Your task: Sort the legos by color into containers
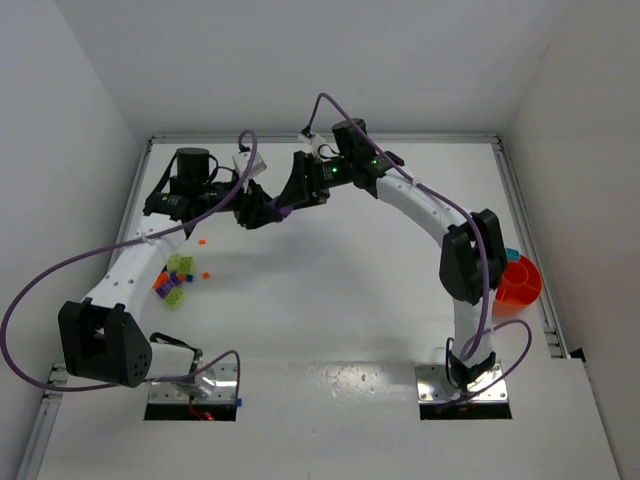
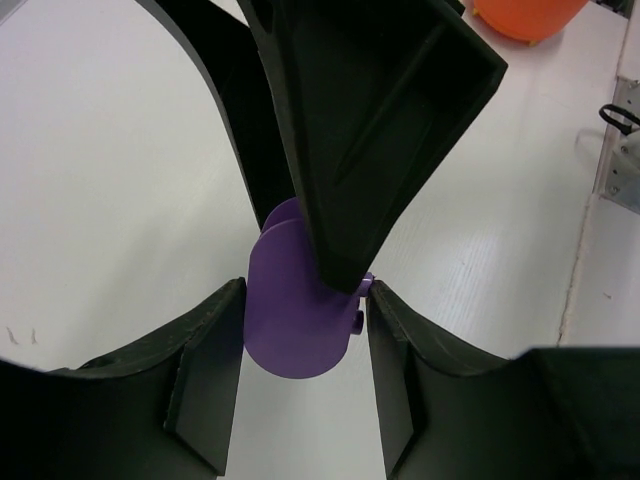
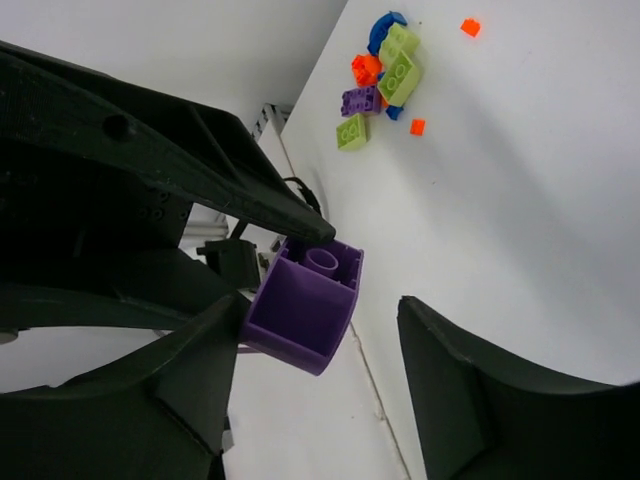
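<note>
One purple plastic brick (image 3: 305, 305) hangs above the white desk (image 1: 330, 300) toward its far side, where the two arms meet. The right wrist view shows its hollow underside, a square-walled shell with a round tube inside. From the left wrist view it appears as a smooth purple face with a rounded lower edge and a small nub on one side. The left tool (image 2: 305, 295) is clamped on it at a middling width, one black finger against each side. The right tool (image 3: 322, 308) stands wide around the same brick: one finger (image 3: 170, 400) touches the brick's side, and the other is well apart from it. In the left wrist view a finger of the right tool comes down across the top of the brick and hides its upper part. A loose heap of small bricks (image 1: 175, 278) lies on the desk beside the left arm, well apart from the held one. It holds lime green, purple, orange and blue pieces, and two tiny orange ones lie just apart from it. The round orange plastic bowl (image 1: 520, 285) sits at the right edge of the desk beside the right arm, with something cyan at its far rim. Purple cables (image 1: 60, 270) loop along both arms, and a metal rail (image 1: 510, 190) borders the desk on the right.
</note>
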